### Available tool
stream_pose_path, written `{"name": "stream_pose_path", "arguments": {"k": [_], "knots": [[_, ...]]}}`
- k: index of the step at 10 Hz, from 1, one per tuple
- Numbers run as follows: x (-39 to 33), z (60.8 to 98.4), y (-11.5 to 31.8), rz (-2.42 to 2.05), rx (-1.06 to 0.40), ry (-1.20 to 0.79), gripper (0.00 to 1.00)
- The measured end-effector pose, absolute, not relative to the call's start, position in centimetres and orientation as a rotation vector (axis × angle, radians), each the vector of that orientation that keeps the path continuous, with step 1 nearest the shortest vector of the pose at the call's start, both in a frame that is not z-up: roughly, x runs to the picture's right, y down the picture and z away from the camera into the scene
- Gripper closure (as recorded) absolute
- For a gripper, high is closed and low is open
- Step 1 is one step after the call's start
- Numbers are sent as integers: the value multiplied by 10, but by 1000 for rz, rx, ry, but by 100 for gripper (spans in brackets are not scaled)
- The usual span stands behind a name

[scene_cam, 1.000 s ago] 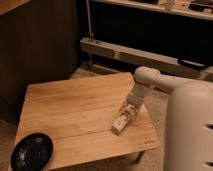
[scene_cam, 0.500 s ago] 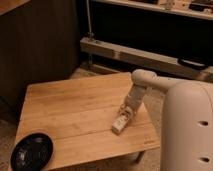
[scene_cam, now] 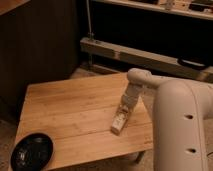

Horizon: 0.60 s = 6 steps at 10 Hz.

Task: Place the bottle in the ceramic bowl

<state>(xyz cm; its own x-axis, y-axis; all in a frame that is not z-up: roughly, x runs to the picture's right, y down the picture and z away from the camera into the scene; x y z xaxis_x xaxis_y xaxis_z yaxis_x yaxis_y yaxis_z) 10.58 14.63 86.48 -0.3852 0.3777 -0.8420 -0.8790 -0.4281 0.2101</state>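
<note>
Gripper has settled onto the bottle, which lies unmoved near the right edge of the wooden table, well apart from the ceramic bowl; whether it grips yet I cannot tell, though pickup looks close.

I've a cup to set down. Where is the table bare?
The table is bare across its back and middle, between the ceramic bowl at the front-left corner and the bottle near the right edge. Crowded there: the gripper sits at the bottle.
</note>
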Motion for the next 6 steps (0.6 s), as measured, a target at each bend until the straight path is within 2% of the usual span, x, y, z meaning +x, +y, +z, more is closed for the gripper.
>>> {"name": "stream_pose_path", "arguments": {"k": [3, 6], "knots": [[106, 854, 125, 1875, -952, 816, 97], [93, 809, 86, 1807, -992, 729, 100]]}}
